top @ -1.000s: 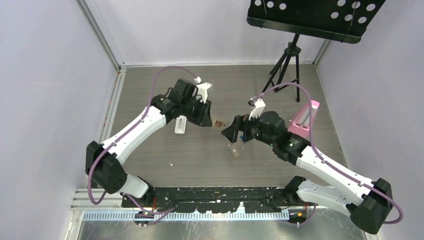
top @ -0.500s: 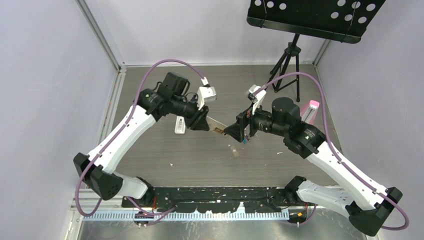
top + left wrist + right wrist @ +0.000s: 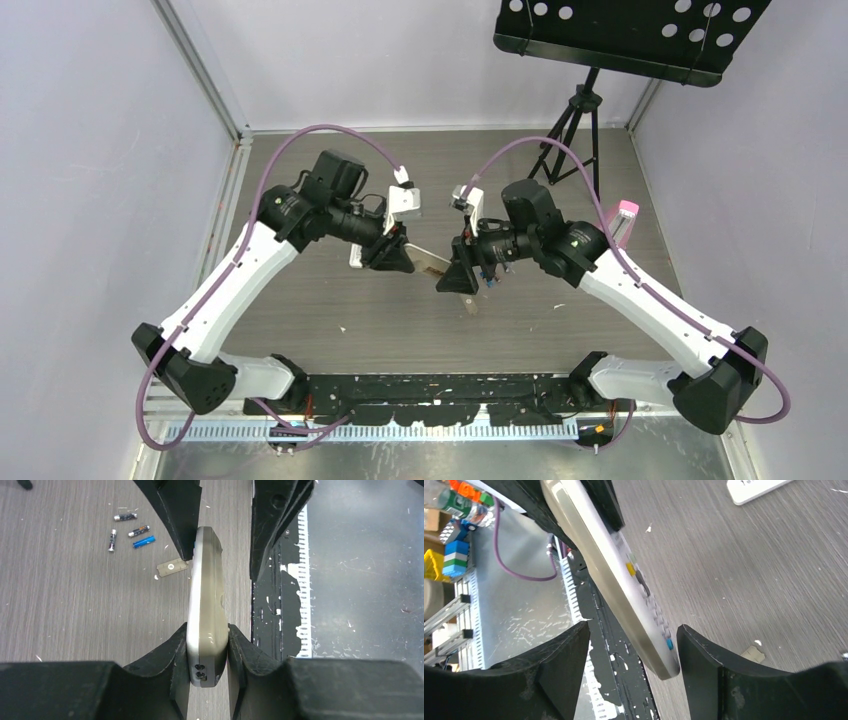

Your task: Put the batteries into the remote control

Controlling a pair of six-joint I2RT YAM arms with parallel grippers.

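My left gripper (image 3: 397, 256) is shut on the remote control (image 3: 430, 263) and holds it above the table. In the left wrist view the remote (image 3: 206, 590) stands on edge between my fingers (image 3: 175, 650), white face left, tan face right. My right gripper (image 3: 455, 278) is open with its jaws either side of the remote's free end (image 3: 624, 575). That end lies close to one finger (image 3: 696, 655), with a wide gap to the other. Several batteries (image 3: 125, 516), one of them blue (image 3: 144, 541), lie on the table beyond. The battery recess is hidden.
A small tan battery cover (image 3: 467, 302) lies on the table under the grippers, also in the left wrist view (image 3: 172, 567). A white bar (image 3: 361, 250) lies behind the left gripper. A pink object (image 3: 620, 222) and a music stand's tripod (image 3: 575, 120) stand at the back right.
My right gripper has moved left and its open jaws now straddle the remote's free end. My left arm has swung and shifted the held remote slightly nearer and higher.
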